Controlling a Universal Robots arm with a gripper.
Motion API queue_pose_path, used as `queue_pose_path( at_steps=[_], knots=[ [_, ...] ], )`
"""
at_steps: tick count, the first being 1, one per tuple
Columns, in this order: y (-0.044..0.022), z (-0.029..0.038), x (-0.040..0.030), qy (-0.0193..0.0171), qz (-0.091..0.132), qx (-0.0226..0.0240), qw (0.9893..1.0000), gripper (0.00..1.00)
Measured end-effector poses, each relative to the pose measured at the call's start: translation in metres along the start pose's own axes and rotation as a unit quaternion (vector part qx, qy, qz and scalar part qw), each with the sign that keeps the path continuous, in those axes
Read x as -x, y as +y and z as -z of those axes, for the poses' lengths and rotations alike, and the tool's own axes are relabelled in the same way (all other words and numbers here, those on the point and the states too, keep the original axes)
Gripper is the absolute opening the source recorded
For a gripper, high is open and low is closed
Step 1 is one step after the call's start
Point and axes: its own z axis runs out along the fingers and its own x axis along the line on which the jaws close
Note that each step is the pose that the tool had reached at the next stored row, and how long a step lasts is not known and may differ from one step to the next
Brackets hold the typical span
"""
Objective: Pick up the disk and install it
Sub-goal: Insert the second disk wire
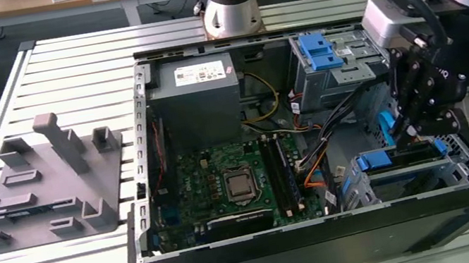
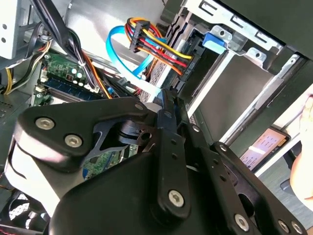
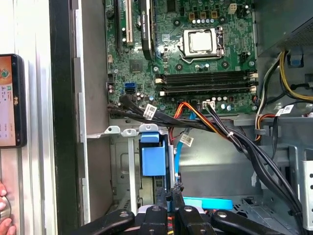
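Your gripper (image 1: pixel 415 135) had its fingers together on nothing visible, while the disk (image 1: pixel 407 161) looked already seated in the cage (image 1: pixel 466 168), just at its 6 o'clock in the exterior view, long axis 9-to-3.

The disk (image 1: pixel 404 160) stands on edge in the drive bay at the near right corner of the open computer case in the exterior view. It appears to be seated in its slot, though little of its silver body shows. A bright blue plastic rail caps the end that faces the case's middle, and a dark, narrow edge runs rightward from it. In the first wrist view the disk (image 3: pixel 152 159) shows that same blue rail end, upright between pale metal bay walls.
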Motion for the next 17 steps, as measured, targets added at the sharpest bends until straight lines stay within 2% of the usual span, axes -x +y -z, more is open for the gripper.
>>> queue_pose_path(
  at_steps=[4, 17],
  knots=[
    [-0.0031, -0.0022, -0.0017, -0.0003, 0.0, 0.0008, 1.0, 0.16],
    [-0.0046, -0.0073, -0.0019, -0.0017, -0.003, 0.0026, 1.0, 0.16]
  ],
)
